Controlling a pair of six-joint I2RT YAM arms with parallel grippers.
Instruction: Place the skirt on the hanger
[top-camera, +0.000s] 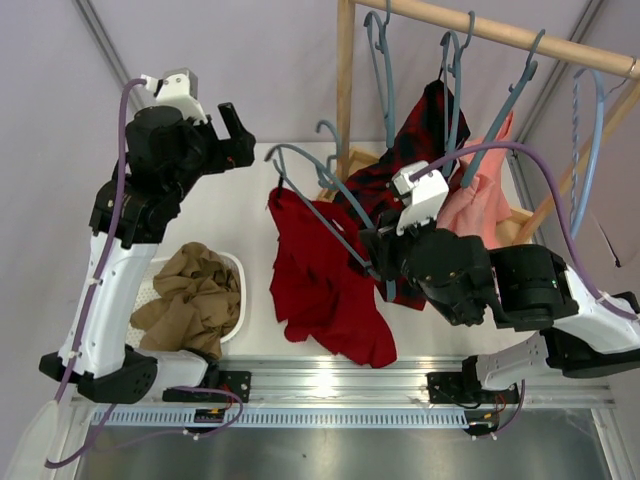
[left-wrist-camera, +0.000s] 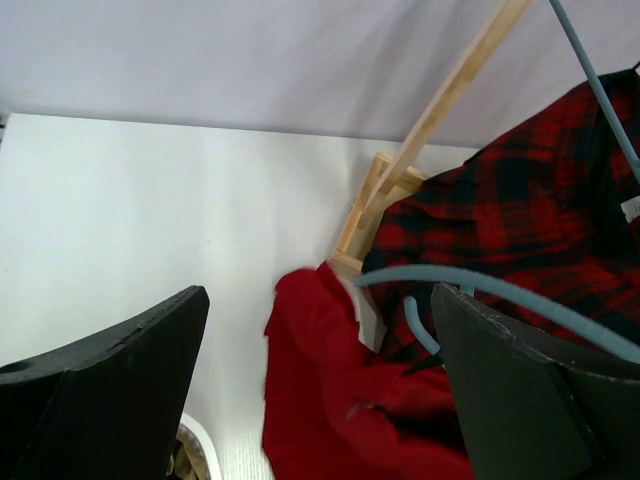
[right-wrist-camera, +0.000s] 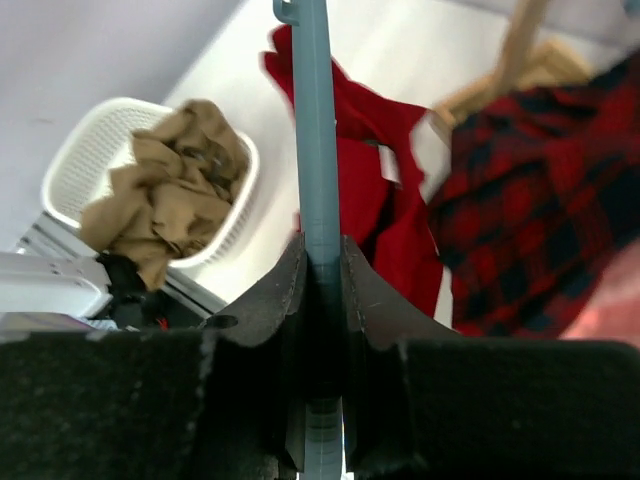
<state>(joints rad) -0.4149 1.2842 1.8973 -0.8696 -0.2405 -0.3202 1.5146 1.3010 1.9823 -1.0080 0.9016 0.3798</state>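
In the middle of the overhead view, the right tool (top-camera: 372, 262) is clamped on the hanger (top-camera: 322, 215), its fingers (right-wrist-camera: 285, 290) pressed together around the slim grey-blue bar in its own wrist view. The skirt (top-camera: 325, 285) droops from that hanger's sloping arm, its top corner caught near the hanger's upper-left end, the rest hanging down toward the surface (top-camera: 240, 220). At the upper left of the frame the left tool (top-camera: 238, 135) is raised with its jaws wide apart, holding nothing and well apart from the cloth. The step in hand looks like the threading itself: one side of the skirt seems to be on, though whether the waistband spans both arms cannot be told. The next move probably calls for the free tool to come down to the loose red edge, pinch it and draw it over the other arm while the right keeps the hanger steady, clear of the plaid garment (top-camera: 420, 140) just behind.
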